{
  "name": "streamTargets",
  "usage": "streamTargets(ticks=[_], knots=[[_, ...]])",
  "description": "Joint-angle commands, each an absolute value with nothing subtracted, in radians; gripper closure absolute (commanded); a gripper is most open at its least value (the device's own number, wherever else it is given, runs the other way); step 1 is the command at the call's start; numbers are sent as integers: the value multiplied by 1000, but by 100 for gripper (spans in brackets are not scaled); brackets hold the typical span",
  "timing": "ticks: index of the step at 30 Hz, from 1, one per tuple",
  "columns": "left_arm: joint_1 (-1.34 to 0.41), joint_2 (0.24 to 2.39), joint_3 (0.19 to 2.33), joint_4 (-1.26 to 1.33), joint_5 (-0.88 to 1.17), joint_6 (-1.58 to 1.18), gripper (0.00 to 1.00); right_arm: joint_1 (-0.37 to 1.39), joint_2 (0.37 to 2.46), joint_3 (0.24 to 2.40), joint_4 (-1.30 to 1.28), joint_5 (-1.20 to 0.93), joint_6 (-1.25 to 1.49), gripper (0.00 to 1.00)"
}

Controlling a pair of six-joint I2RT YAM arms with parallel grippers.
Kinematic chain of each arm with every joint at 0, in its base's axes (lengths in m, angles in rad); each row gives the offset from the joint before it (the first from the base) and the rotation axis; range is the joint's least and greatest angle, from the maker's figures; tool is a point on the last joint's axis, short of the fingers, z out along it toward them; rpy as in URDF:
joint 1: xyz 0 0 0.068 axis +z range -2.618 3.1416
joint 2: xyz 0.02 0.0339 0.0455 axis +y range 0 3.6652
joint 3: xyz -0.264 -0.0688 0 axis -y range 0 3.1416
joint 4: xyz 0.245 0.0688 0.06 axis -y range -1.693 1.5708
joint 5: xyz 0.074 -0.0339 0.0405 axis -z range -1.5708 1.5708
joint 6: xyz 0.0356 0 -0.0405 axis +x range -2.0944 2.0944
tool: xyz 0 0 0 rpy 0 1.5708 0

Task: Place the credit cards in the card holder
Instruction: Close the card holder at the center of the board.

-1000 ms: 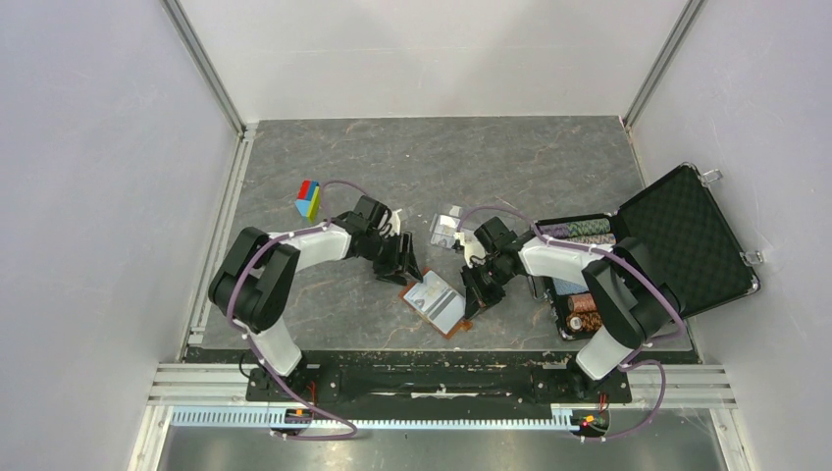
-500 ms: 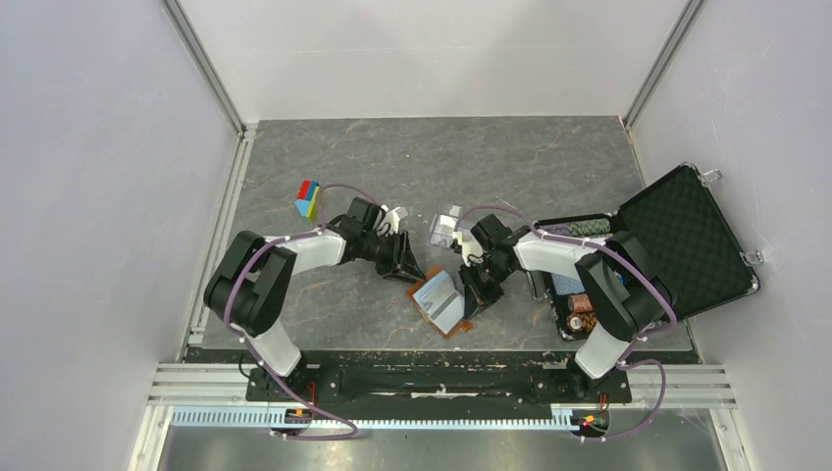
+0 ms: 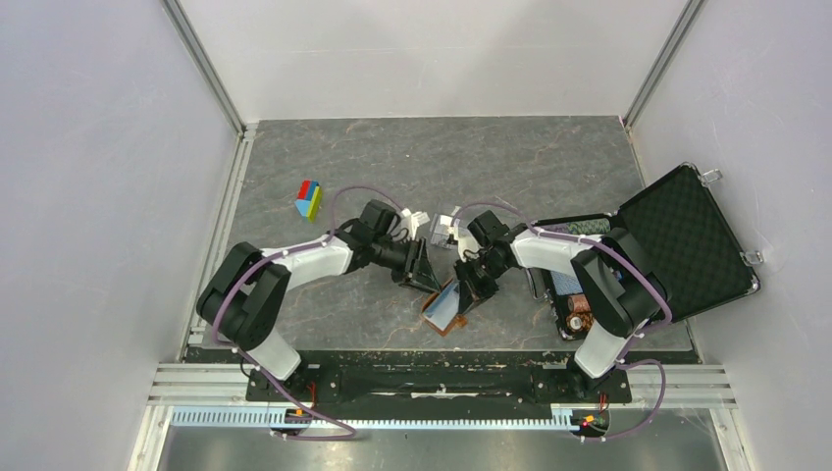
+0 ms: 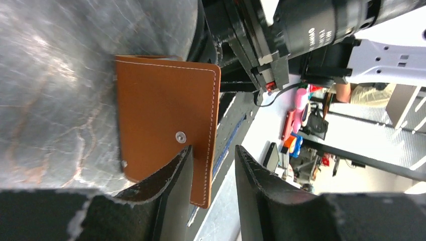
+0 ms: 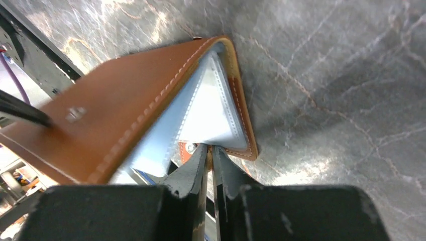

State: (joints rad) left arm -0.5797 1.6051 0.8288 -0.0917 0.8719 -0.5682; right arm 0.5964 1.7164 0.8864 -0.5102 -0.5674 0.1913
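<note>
Closing step, looks like: card holder [image 5: 125,115] half-folded, right hand [image 5: 209,149] clenched on lower edge, left hand [image 4: 213,150] unclenched, propping cover. Next: fold flat, press snap.

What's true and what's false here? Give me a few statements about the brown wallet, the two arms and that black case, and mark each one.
1. The card holder lies flat and shut on the table. False: its cover is raised, and clear sleeves show inside.
2. The left arm and right arm both reach the card holder. True.
3. The right arm's jaws stand wide apart. False: they are nearly together at the holder's edge.
4. The black case is open. True.
5. The coloured block sits in the case. False: it sits on the table, off to the left of the arms.
</note>
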Motion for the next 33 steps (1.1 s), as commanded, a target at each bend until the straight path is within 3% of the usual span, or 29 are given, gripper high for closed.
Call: streamTargets(ticks=[1,6,11,15,21,27,33], knots=[[-638,1620,818,-38,857,-648,58,600,1738,899,-376,-545,199,90],[-662,1580,793,-69,731,-670,57,601,1763,948,-346,-588,206,87],[-666,1532,739,-113,612,-685,57,601,1783,960,-302,-666,233,75],[-666,1543,699,-114,556,-710,70,601,1768,936,-301,-657,224,69],[-666,1595,706,-146,506,-721,89,600,1753,879,-300,-673,208,75],[-666,1653,733,-181,481,-722,97,599,1724,858,-326,-722,187,80],[-669,1695,760,-230,450,-714,98,598,1715,849,-383,-793,145,81]])
